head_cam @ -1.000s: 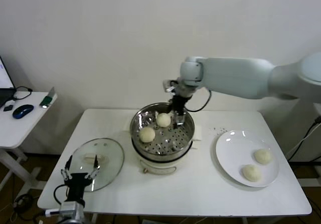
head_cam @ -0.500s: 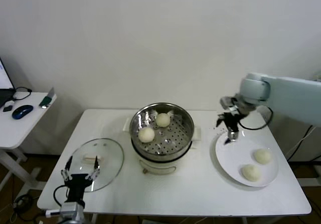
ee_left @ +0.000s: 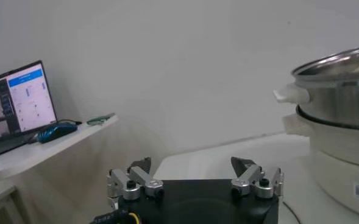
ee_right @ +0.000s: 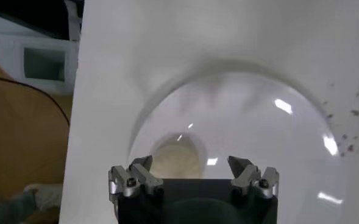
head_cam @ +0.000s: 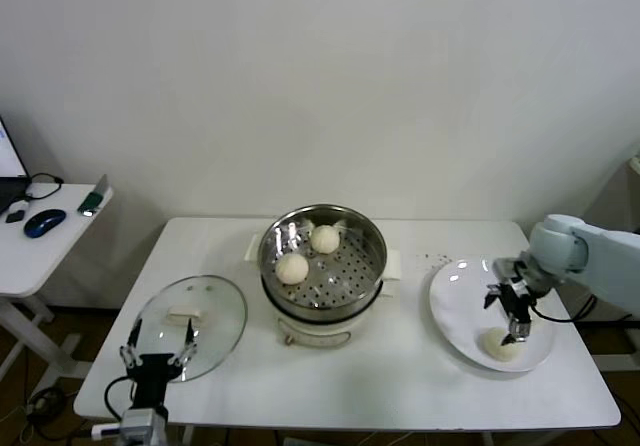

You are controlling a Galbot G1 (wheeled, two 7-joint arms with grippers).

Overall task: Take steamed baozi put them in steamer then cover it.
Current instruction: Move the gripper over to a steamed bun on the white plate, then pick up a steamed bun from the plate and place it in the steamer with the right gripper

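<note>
The steamer (head_cam: 322, 284) stands mid-table with two baozi, one at its back (head_cam: 324, 238) and one at its left (head_cam: 292, 267), on the perforated tray. My right gripper (head_cam: 515, 316) is open and empty, low over the white plate (head_cam: 455, 306). One baozi (head_cam: 497, 344) lies on the plate just beside its fingers; the other is hidden behind the gripper. In the right wrist view a baozi (ee_right: 175, 159) lies right under the open gripper (ee_right: 191, 165). The glass cover (head_cam: 190, 313) lies on the table at the left. My left gripper (head_cam: 155, 351) waits open at its near edge.
A side table with a mouse (head_cam: 45, 221) stands at the far left. The steamer's wall (ee_left: 344, 103) shows in the left wrist view, to the right of the left gripper (ee_left: 191, 165). Dark specks (head_cam: 436, 259) lie on the table behind the plate.
My right arm has swung from above the steamer to the right and down over the plate, empty. Two baozi stay in the steamer. The left arm has barely moved.
</note>
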